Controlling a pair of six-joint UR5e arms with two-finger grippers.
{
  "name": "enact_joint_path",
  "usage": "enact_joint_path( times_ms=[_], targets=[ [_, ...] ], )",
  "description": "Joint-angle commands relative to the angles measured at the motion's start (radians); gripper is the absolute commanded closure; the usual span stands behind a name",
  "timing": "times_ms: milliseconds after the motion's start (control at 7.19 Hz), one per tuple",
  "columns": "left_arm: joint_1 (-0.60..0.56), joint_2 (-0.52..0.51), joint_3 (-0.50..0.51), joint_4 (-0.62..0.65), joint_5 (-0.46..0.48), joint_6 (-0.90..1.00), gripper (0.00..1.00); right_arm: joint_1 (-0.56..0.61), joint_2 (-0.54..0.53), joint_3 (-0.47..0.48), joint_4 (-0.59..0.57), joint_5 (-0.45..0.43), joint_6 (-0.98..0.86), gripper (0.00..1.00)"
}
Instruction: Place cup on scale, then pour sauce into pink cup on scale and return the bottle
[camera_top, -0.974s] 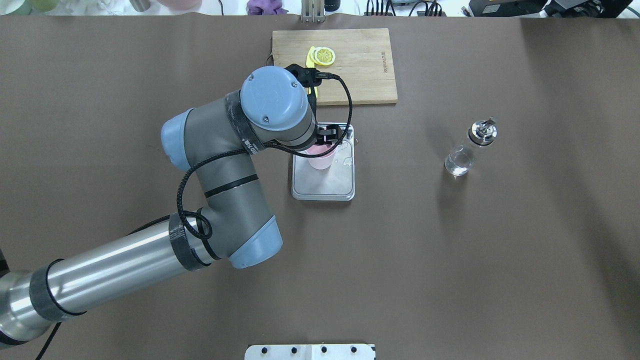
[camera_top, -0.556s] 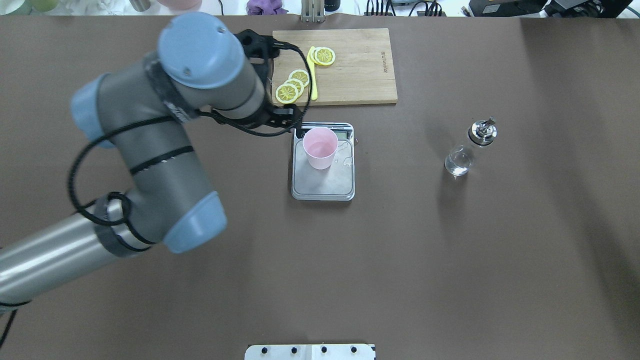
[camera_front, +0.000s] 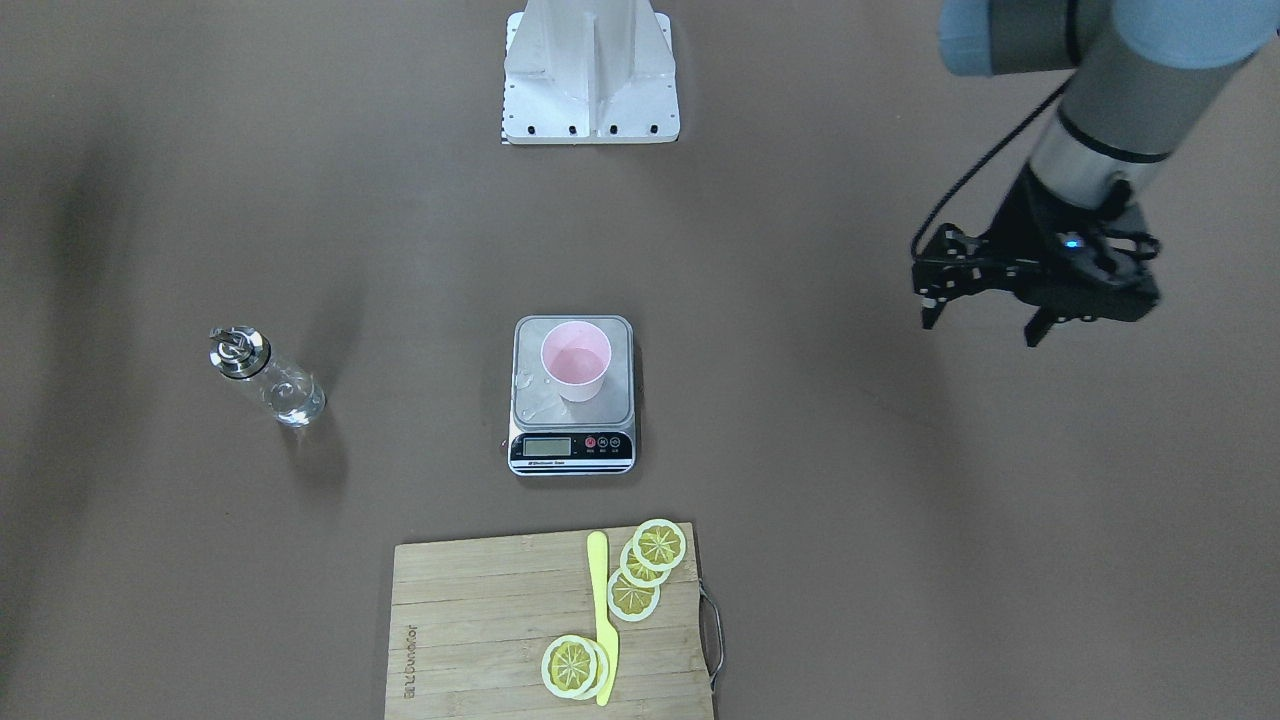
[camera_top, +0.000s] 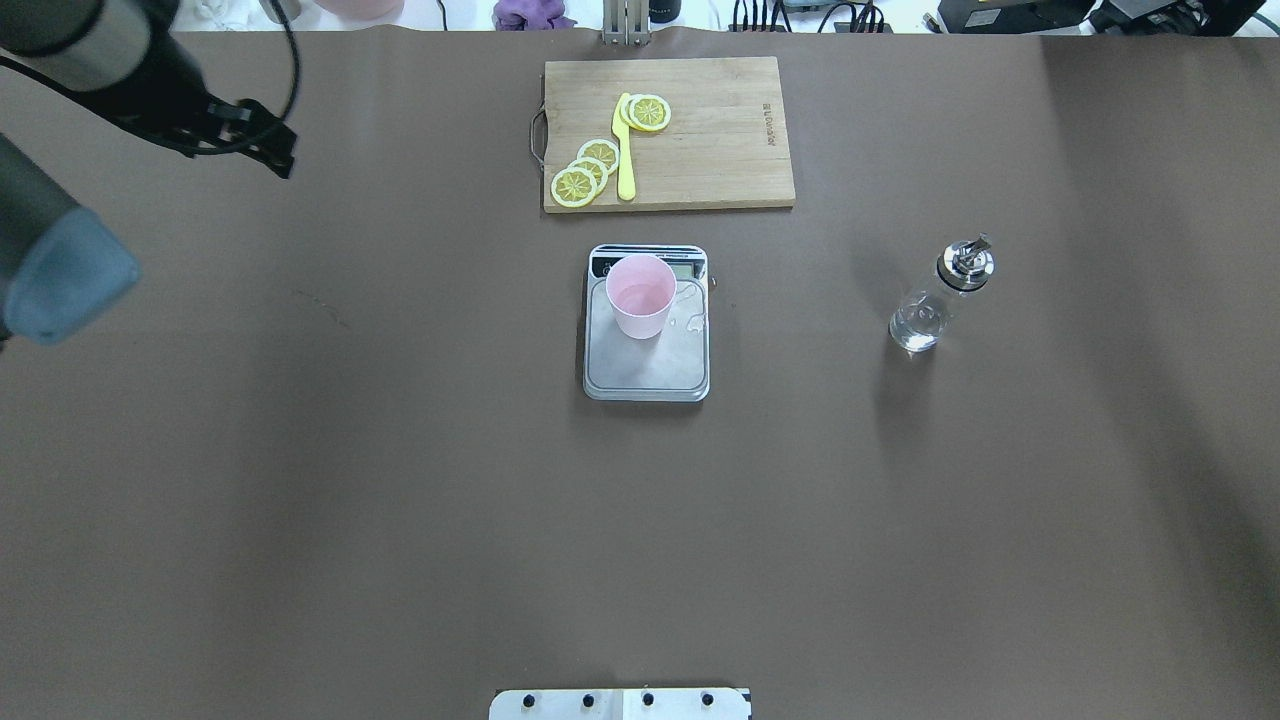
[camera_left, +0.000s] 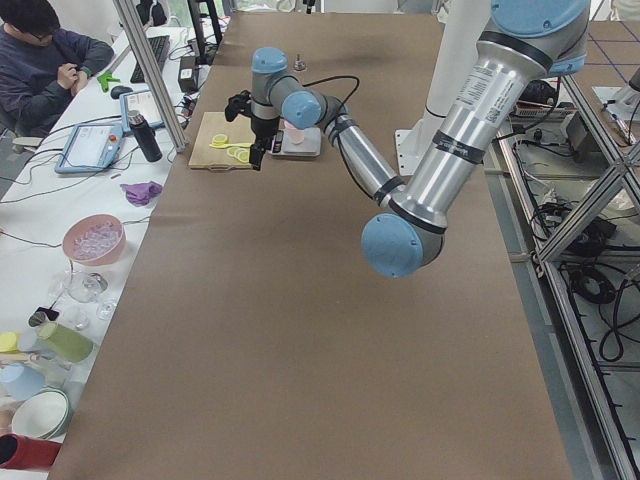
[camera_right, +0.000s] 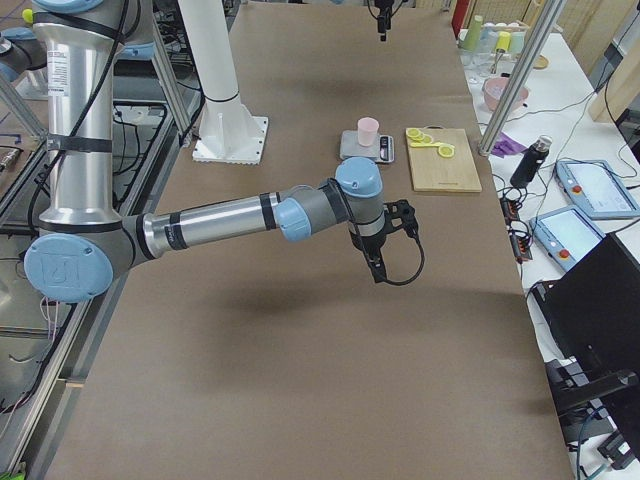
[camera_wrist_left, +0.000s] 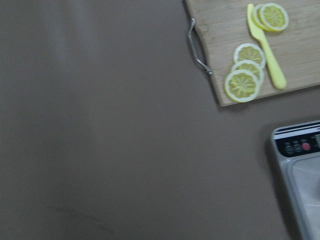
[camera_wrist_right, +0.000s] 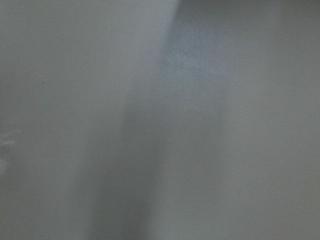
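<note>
Pale pink tapered cup (camera_top: 640, 296) stood upright on scale (camera_top: 646, 375), toward display end; bottle (camera_top: 935, 300) well apart on table (camera_top: 400, 500). Left gripper (camera_front: 980, 331) was spread apart, empty. Right gripper (camera_right: 376, 268): couldn't tell.

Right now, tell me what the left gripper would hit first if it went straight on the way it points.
Probably bare table: the left gripper points down, and its wrist view shows tabletop ahead, with the scale and cutting board off to one side.

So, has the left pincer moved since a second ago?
Yes. In the overhead view the left pincer was right over the scale; now it is far off to the scale's left and a little beyond it.
</note>
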Motion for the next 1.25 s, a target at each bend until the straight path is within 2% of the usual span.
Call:
enact_joint_path(
  times_ms=[0,139,278,417,835,1113],
  targets=[
    [-0.218,0.177,0.036,-0.015,-0.121,0.096,0.02,-0.031,0.0,-0.004,0.143,0.008,-0.001,0.0],
    [-0.248,0.208,0.059,-0.006,-0.098,0.295,0.02,-0.033,-0.01,-0.004,0.193,0.015,-0.001,0.0],
    [-0.32,0.222,0.146,0.003,-0.049,0.575,0.02,-0.045,-0.011,-0.006,0.198,0.018,-0.002,0.0],
    [-0.363,0.227,0.209,0.007,-0.05,0.631,0.02,-0.055,-0.011,-0.004,0.204,0.017,-0.013,0.0],
    [-0.431,0.294,0.229,0.011,-0.052,0.727,0.02,-0.145,-0.041,-0.016,0.439,0.021,-0.004,0.01],
    [-0.454,0.343,0.225,0.005,-0.099,0.748,0.02,-0.18,-0.076,-0.044,0.591,0.072,0.002,0.05]
  ],
)
